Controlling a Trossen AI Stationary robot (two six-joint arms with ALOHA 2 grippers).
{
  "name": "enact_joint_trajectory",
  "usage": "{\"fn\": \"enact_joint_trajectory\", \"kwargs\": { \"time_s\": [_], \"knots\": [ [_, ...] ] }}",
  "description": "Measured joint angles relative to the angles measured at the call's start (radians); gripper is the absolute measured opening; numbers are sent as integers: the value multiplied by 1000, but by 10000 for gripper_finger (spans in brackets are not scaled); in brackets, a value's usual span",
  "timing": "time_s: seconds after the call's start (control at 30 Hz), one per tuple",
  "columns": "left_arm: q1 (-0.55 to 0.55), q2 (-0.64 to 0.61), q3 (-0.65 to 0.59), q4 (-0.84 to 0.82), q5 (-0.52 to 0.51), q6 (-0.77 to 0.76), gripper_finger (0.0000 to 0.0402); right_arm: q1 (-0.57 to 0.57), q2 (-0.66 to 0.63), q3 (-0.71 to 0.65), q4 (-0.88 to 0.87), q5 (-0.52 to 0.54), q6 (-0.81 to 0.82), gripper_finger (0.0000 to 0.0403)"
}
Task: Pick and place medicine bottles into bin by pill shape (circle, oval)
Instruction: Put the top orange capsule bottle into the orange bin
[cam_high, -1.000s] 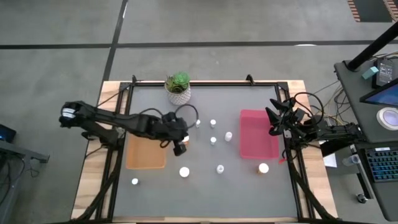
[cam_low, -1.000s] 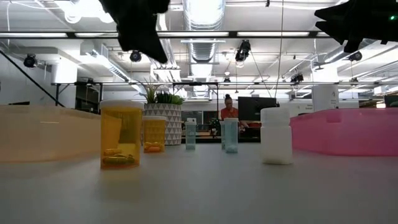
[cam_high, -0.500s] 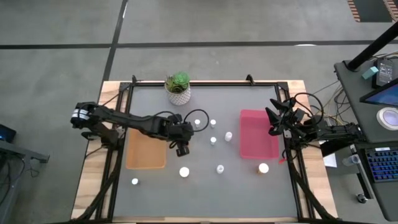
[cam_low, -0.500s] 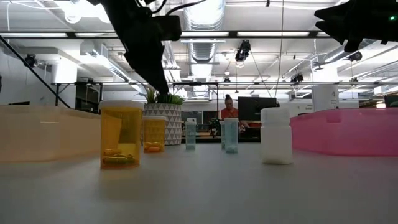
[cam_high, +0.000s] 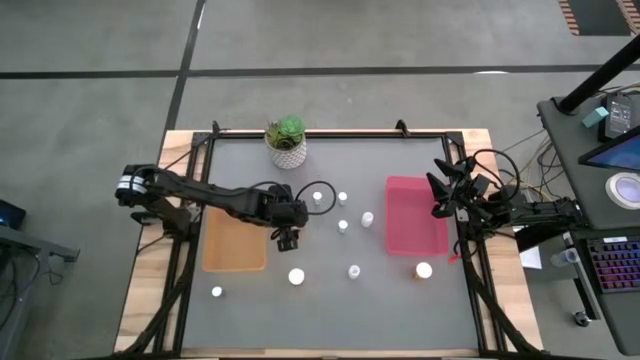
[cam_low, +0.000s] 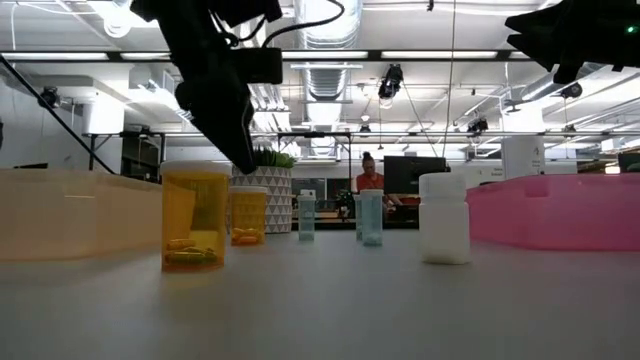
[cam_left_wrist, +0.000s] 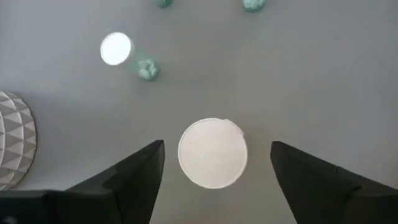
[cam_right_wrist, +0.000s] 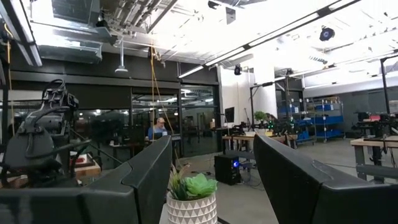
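Fingers of the left hand (cam_left_wrist: 214, 180) stand apart, straddling a white-capped medicine bottle (cam_left_wrist: 212, 153) at the table's (cam_high: 400, 310) centre-left, three o'clock of the orange bin (cam_high: 235, 250). Closing off-centre could tip it. Right hand (cam_high: 440, 195) idles apart.

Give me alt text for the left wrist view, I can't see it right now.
Looking straight down, the left claw is open with a white-capped bottle standing on the grey table between its two dark fingers. Farther off lies a slim bottle holding pale green pills, and a patterned plant pot shows at the edge.
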Motion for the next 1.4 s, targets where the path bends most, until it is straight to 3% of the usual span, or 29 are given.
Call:
{"fn": "enact_joint_trajectory", "kwargs": {
  "time_s": [0.57, 1.1, 1.4],
  "knots": [
    [24, 85, -6, 14, 0, 3, 277, 0, 0, 0, -1, 1, -12, 219],
    [24, 91, -6, 25, 0, 3, 192, 0, 0, 0, -1, 1, -16, 219],
    [24, 90, -6, 25, 1, 3, 191, 0, 0, 0, -1, 1, -19, 219]
  ]
}}
